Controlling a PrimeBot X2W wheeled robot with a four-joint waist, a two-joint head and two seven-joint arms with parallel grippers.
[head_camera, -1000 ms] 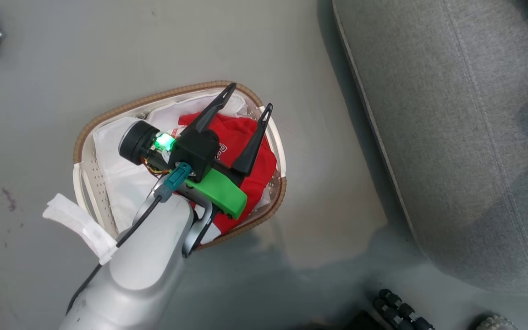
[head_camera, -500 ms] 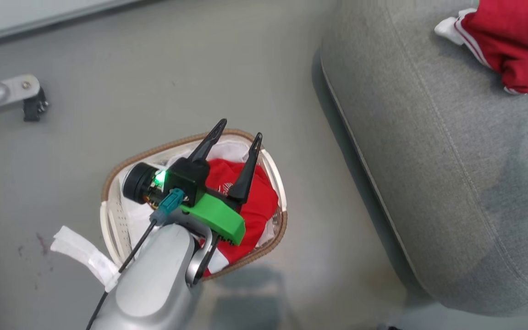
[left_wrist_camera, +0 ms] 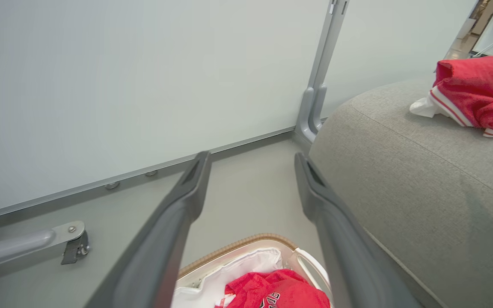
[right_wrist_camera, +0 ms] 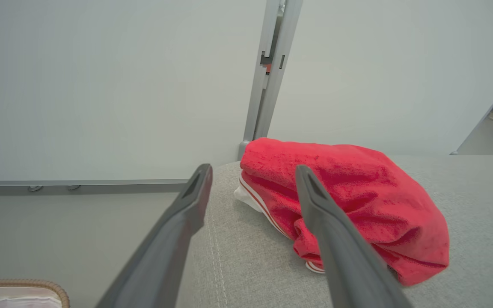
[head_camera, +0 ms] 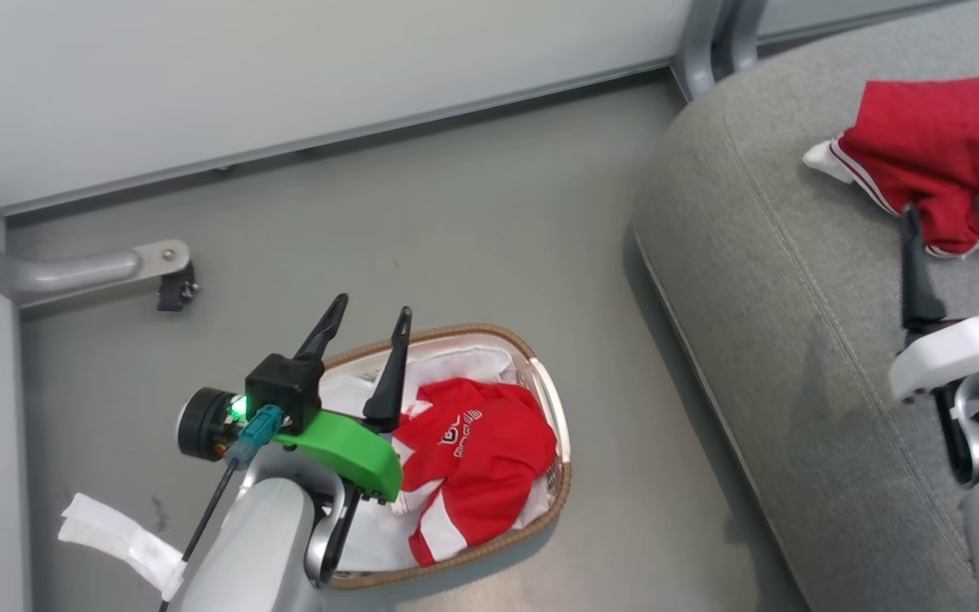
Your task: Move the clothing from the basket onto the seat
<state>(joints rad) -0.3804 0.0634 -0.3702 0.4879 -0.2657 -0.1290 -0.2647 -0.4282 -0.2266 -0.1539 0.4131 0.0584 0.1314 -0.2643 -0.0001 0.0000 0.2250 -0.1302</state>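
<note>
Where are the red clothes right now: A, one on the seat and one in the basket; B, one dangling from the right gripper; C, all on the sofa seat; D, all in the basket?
A: a bunched red garment lies on the grey seat, a lettered red garment in the basket.

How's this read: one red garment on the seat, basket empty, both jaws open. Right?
No. The basket isn't empty: the lettered red garment lies in it, as the head view shows. Rest stands: the striped red garment is on the seat, and the left gripper and right gripper have open jaws.
</note>
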